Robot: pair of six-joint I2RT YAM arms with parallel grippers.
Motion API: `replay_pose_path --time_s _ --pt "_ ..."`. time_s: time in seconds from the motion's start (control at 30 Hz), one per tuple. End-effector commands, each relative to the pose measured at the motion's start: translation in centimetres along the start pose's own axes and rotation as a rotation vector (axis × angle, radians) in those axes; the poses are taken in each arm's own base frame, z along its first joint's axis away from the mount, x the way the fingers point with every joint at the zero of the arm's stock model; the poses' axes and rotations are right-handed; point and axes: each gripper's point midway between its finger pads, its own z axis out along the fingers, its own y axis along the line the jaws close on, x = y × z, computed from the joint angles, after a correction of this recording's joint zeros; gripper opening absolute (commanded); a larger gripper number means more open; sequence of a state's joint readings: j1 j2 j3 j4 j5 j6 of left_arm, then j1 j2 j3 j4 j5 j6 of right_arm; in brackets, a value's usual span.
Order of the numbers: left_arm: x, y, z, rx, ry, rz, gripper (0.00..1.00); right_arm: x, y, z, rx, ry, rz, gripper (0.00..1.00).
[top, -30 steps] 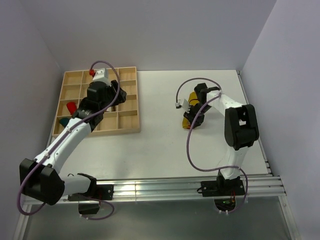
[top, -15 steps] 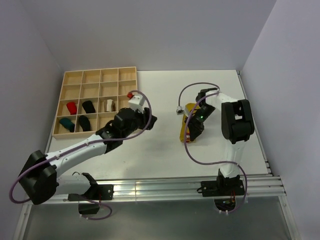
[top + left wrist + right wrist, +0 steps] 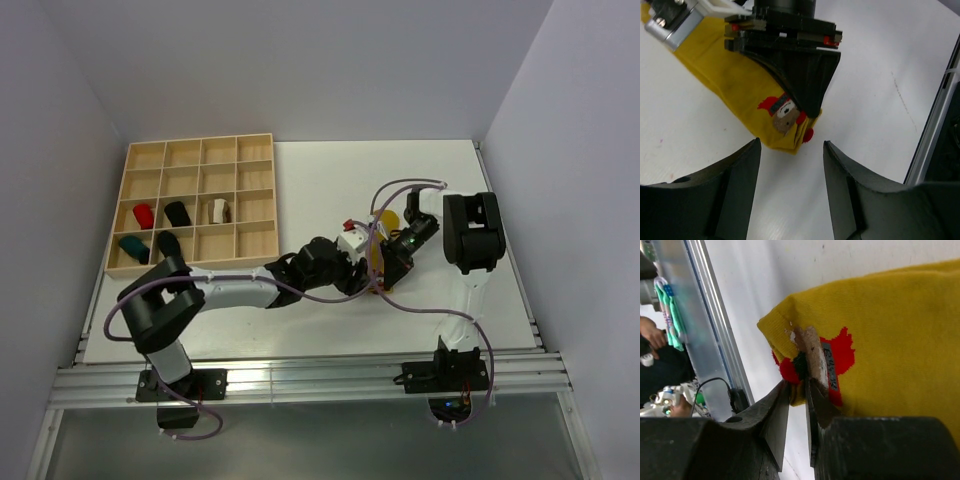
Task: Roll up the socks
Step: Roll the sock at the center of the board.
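Mustard sock [image 3: 730, 82] with red-brown motif [image 3: 784, 112] — pinched in right gripper [image 3: 799, 385], left gripper [image 3: 791, 146] agape

wooden grid tray [image 3: 200, 141] sitting at upper left on the table | white table [image 3: 320, 180] filling mid-frame | metal rail [image 3: 320, 380] running along the bottom | pale walls [image 3: 300, 70] closing in behind and at both sides
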State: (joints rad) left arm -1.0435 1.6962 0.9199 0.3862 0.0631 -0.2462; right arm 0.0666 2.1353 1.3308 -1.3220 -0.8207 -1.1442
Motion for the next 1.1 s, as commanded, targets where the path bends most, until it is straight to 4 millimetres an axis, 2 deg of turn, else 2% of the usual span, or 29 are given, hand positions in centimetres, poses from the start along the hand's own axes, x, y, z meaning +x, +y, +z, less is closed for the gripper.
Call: replay_pose_path --time_s 0.0,0.13,0.37,0.7,1.07 --pt "-4.3 -2.3 1.7 0.116 -0.12 0.06 0.58 0.8 2.5 -0.3 -0.083 -0.005 0.074 0.26" --pt "-3.6 -2.6 3.5 0.149 -0.101 0.067 0.58 0.9 2.2 -0.4 -0.085 -0.01 0.087 0.25" --pt "-0.7 -2.3 5.8 0.175 -0.037 0.091 0.58 0.9 1.5 -0.7 -0.088 -0.015 0.122 0.25" --pt "1.6 -0.9 6.4 0.153 -0.007 0.092 0.58 0.9 0.6 -0.9 -0.086 -0.018 0.175 0.25" --pt "3.9 -0.9 6.7 0.178 0.037 0.092 0.55 0.2 -0.2 -1.1 -0.08 -0.021 0.218 0.25"
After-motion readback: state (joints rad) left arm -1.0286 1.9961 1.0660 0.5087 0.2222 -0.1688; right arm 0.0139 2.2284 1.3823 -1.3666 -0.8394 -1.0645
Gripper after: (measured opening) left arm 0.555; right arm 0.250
